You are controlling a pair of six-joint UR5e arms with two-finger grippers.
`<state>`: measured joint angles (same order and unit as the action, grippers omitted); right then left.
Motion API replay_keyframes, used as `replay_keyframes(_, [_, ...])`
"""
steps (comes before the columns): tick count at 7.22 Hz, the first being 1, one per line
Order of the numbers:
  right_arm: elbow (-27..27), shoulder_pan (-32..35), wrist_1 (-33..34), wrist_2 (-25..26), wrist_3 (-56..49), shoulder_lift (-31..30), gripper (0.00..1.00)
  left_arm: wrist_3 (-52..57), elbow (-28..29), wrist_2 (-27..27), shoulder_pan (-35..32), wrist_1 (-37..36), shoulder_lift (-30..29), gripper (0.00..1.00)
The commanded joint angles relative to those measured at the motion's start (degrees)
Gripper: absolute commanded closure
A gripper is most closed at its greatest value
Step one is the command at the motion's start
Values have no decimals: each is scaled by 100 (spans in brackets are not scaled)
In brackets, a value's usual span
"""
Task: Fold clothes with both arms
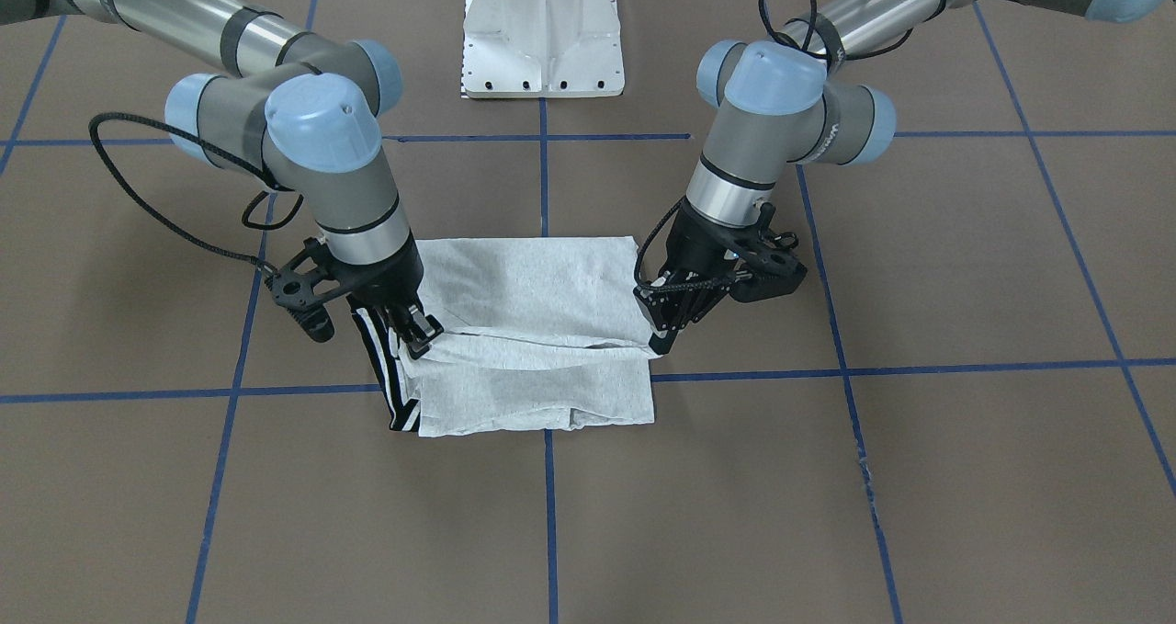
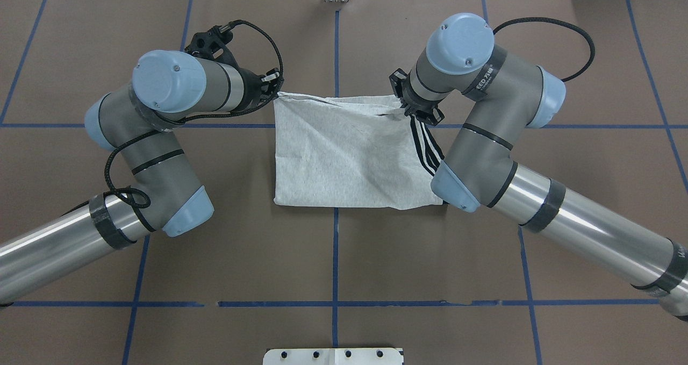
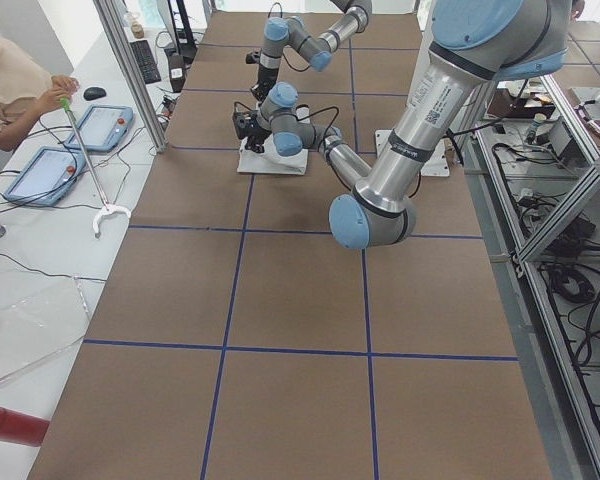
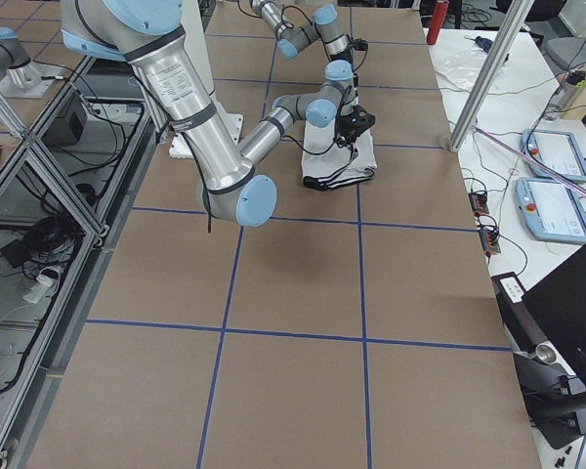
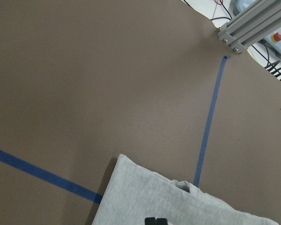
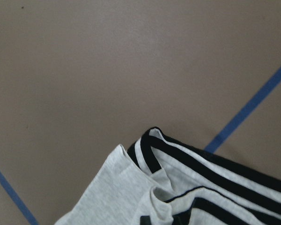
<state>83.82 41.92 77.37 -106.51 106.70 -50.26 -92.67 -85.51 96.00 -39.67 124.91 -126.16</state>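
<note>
The light grey T-shirt [image 2: 344,155] lies folded at the table's middle, with black stripes [image 2: 424,150] along its right side. The cartoon print is hidden. My left gripper [image 2: 275,88] is shut on the shirt's far left corner. My right gripper [image 2: 416,112] is opening at the far right corner by the stripes. In the front-facing view the left gripper [image 1: 663,341] holds the upper layer of the T-shirt [image 1: 533,293] raised over the lower one. The right wrist view shows the striped edge [image 6: 201,164]. The left wrist view shows a grey corner [image 5: 178,206].
The white pedestal base [image 1: 544,31] stands at the robot's edge of the brown table, which is marked by blue tape lines [image 2: 335,257]. An operator [image 3: 10,85] sits beside the table with teach pendants [image 3: 100,125]. A red bottle [image 3: 10,425] lies off the table.
</note>
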Motion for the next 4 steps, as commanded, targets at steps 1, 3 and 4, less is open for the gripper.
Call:
replay_keyframes(1, [-1031,507,-545,-124,-1730,445,0,739,700,-12,-338,699,-84,58])
replay_keyframes(3, [-1402,1333,-548,-851,-2894,474,0,1153,790,15,-611,755,-67,57])
replay_keyframes(4, [-1421,1449,-548,-871,-3196,360,0,1425,782,24,-690,755,-40,57])
